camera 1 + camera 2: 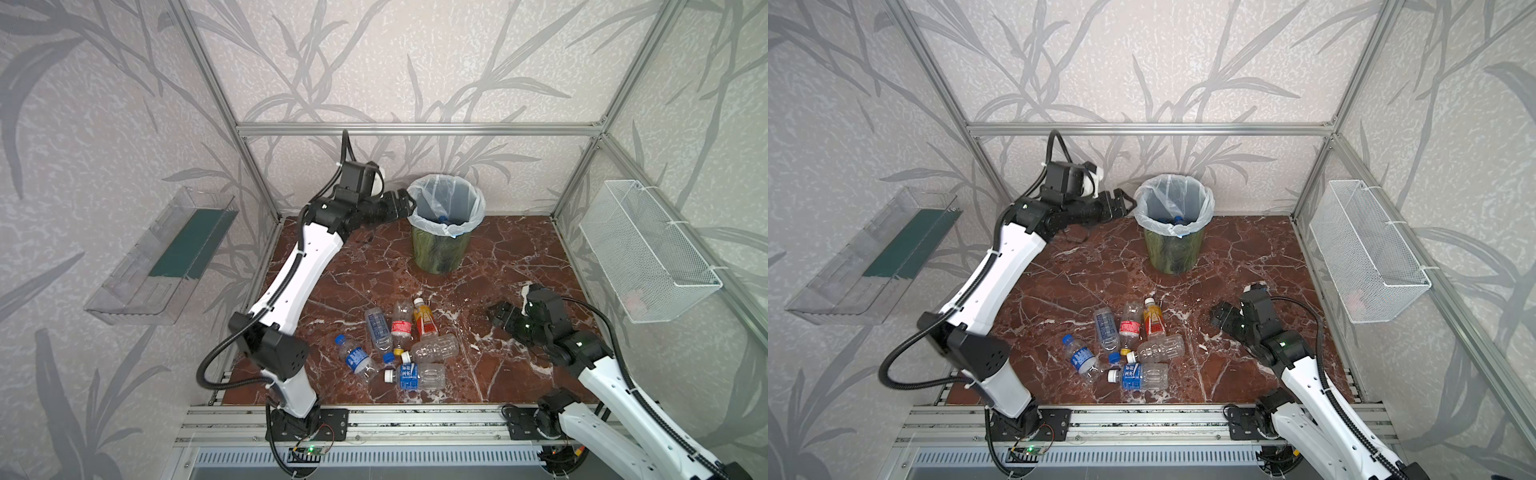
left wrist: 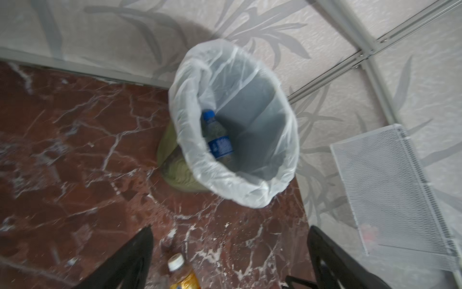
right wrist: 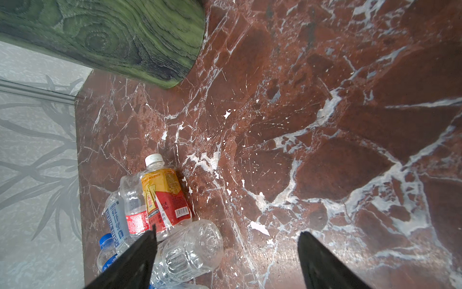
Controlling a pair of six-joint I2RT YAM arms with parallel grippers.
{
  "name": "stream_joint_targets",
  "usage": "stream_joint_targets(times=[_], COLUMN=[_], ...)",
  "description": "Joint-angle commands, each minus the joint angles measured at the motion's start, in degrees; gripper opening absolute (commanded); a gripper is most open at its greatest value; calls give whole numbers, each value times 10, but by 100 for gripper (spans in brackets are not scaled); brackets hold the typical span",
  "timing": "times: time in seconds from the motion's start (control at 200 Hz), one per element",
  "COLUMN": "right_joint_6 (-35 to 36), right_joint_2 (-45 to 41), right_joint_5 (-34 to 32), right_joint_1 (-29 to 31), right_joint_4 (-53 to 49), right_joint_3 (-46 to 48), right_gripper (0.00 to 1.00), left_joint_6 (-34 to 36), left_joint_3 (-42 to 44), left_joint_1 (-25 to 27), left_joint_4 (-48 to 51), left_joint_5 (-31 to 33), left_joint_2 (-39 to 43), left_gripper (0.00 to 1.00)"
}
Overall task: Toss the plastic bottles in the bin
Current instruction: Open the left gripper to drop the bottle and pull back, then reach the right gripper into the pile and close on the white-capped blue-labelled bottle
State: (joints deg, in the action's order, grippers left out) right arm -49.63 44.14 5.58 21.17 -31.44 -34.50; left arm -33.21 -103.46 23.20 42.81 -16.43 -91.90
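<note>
The bin stands at the back of the floor, with a white bag over its rim. Inside lies a blue-capped bottle. My left gripper hangs open and empty beside the bin's left rim. Several plastic bottles lie in a pile at the front middle: an orange-tinted one, a red-labelled one, blue-labelled ones and a bare clear one. Right of the pile, my right gripper is open, gripping nothing.
A clear plastic tray hangs on the left wall. A white wire-mesh basket hangs on the right wall. Aluminium frame posts stand at the back corners. Red marble floor stretches between the bin and the right arm.
</note>
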Motion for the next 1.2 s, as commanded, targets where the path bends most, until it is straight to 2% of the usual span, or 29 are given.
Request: stream_joint_targets(times=[0.0, 0.16, 0.335, 0.525, 0.83, 1.02, 1.095, 1.135, 1.195], right_joint_6=[-1, -9, -22, -48, -47, 51, 124, 193, 259], right_joint_2=[-7, 0, 17, 39, 89, 118, 130, 140, 160], right_joint_5=[7, 20, 3, -33, -70, -61, -49, -39, -43], right_joint_1=[0, 7, 54, 138, 244, 294, 320, 344, 380], right_joint_4=[4, 3, 2, 7, 17, 21, 14, 6, -17], right_joint_3=[15, 21, 16, 10, -11, -50, -77, -98, -129], right_gripper=[88, 88, 87, 87, 87, 84, 82, 80, 80], left_joint_6=[-9, -19, -27, -30, -41, -51, -52, -52, -53], left_joint_3=[168, 350, 471, 530, 566, 580, 581, 582, 584], left_joint_1=[-5, -12, -30, -63, -87, -90, -89, -89, -90], left_joint_4=[-101, -113, -105, -91, -87, -89, -89, -88, -89], left_joint_5=[56, 81, 94, 88, 85, 85, 83, 82, 81], left_joint_2=[145, 262, 355, 419, 455, 465, 469, 470, 473], left_gripper=[94, 92, 92, 92, 91, 90, 90, 90, 90])
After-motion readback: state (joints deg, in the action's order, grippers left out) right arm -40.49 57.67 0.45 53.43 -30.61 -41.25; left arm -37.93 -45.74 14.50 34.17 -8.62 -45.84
